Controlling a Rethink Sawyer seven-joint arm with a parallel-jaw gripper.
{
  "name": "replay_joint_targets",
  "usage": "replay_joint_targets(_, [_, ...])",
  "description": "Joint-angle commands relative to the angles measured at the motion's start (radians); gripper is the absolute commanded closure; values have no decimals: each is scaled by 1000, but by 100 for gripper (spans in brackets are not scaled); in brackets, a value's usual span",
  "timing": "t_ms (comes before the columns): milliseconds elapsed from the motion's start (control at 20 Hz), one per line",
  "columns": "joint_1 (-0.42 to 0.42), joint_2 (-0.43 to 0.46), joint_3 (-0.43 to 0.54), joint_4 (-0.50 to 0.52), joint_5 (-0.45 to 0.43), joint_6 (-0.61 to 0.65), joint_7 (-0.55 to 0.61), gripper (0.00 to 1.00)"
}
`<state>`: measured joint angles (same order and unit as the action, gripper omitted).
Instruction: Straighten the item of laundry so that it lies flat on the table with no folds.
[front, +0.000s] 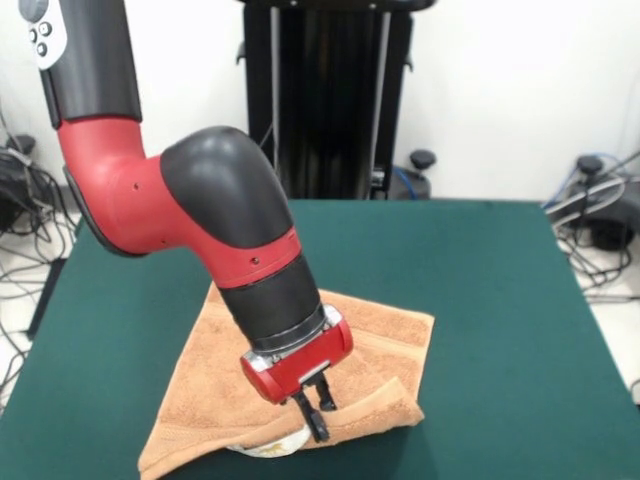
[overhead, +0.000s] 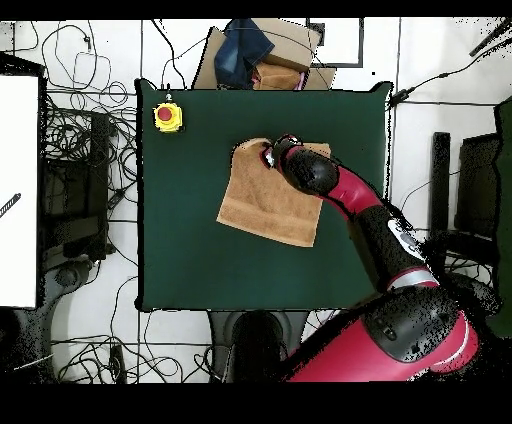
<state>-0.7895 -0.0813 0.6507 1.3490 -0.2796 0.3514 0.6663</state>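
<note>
The peach-orange towel (front: 230, 380) lies on the dark green table (front: 500, 300), near its front edge in the front view. Its near edge is folded over into a raised strip (front: 370, 405), and a small white patch (front: 272, 447) shows beneath that edge. My gripper (front: 316, 418) points down onto the folded strip, with its fingers close together on the cloth. In the overhead view the towel (overhead: 265, 205) lies in the upper middle of the table (overhead: 200, 260), and the gripper (overhead: 269, 155) is at the towel's upper edge, by a curled corner.
A yellow box with a red button (overhead: 167, 117) stands at the table's upper left corner in the overhead view. A cardboard box with blue cloth (overhead: 250, 50) sits beyond the table's edge. Cables lie on the floor around the table.
</note>
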Motion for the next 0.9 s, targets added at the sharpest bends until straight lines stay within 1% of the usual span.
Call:
replay_joint_targets(50, [12, -36, 73, 41, -63, -29, 50, 100])
replay_joint_targets(100, [22, -39, 62, 30, -66, -21, 48, 100])
replay_joint_targets(300, [33, 10, 7, 15, -113, -47, 34, 100])
replay_joint_targets(500, [50, 3, -3, 16, -131, -42, 58, 100])
replay_joint_targets(900, [37, 5, -11, 33, -164, -46, 81, 100])
